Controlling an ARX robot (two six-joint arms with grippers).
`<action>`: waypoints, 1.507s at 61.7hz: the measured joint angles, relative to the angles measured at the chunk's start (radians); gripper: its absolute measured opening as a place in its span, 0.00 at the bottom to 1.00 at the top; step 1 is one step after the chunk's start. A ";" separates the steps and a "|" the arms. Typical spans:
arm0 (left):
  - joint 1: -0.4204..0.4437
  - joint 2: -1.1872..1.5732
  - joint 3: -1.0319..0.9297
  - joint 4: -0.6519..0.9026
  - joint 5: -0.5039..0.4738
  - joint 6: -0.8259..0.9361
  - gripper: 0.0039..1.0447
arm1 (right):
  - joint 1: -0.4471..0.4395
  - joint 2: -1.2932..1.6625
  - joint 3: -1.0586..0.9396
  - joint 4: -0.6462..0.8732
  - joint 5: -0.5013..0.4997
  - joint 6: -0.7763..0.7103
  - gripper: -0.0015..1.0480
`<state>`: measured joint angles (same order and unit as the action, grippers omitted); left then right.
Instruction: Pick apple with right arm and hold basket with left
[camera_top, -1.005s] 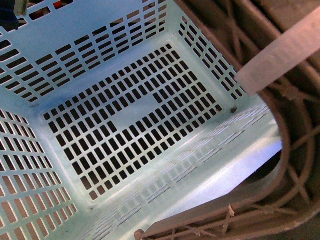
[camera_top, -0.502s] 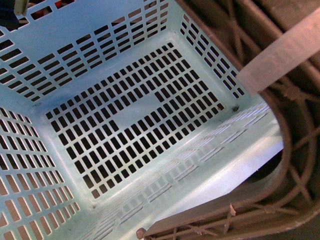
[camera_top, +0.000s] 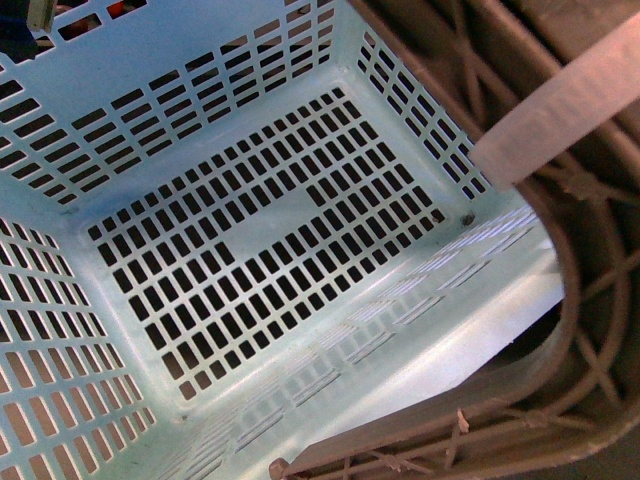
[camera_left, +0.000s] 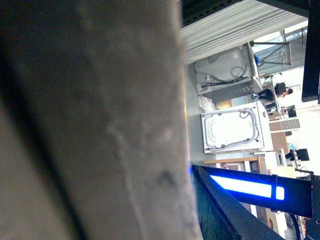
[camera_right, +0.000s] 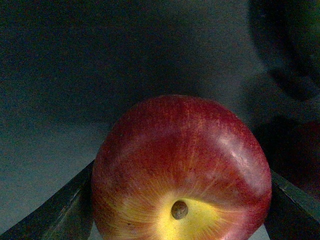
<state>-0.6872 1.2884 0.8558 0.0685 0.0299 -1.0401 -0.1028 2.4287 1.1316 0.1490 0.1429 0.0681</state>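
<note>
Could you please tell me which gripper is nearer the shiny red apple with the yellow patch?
Right. The right gripper has its fingers on either side of the shiny red apple. The left wrist view shows no apple, only a blurred grey surface close up.

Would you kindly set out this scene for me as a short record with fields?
container: pale turquoise slotted plastic basket, seen from above
contents: nothing visible inside it in the front view
handle: grey-brown ribbed curved handle at the basket's edge
fruit: shiny round red apple with a yellow patch around its stem dimple
right gripper: shut on the apple, one dark finger on each side
left wrist view: mostly a blurred pale grey surface, too close to identify; grip cannot be told
</note>
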 joint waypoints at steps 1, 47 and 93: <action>0.000 0.000 0.000 0.000 0.000 0.000 0.31 | 0.001 -0.002 -0.004 0.004 0.000 -0.003 0.76; 0.000 0.000 0.000 0.000 -0.001 0.000 0.31 | 0.061 -0.973 -0.374 0.011 -0.071 -0.146 0.75; 0.000 0.000 0.000 0.000 0.002 0.000 0.31 | 0.558 -1.194 -0.352 -0.076 -0.037 0.019 0.75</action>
<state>-0.6872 1.2884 0.8558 0.0685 0.0322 -1.0405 0.4553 1.2350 0.7792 0.0731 0.1055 0.0875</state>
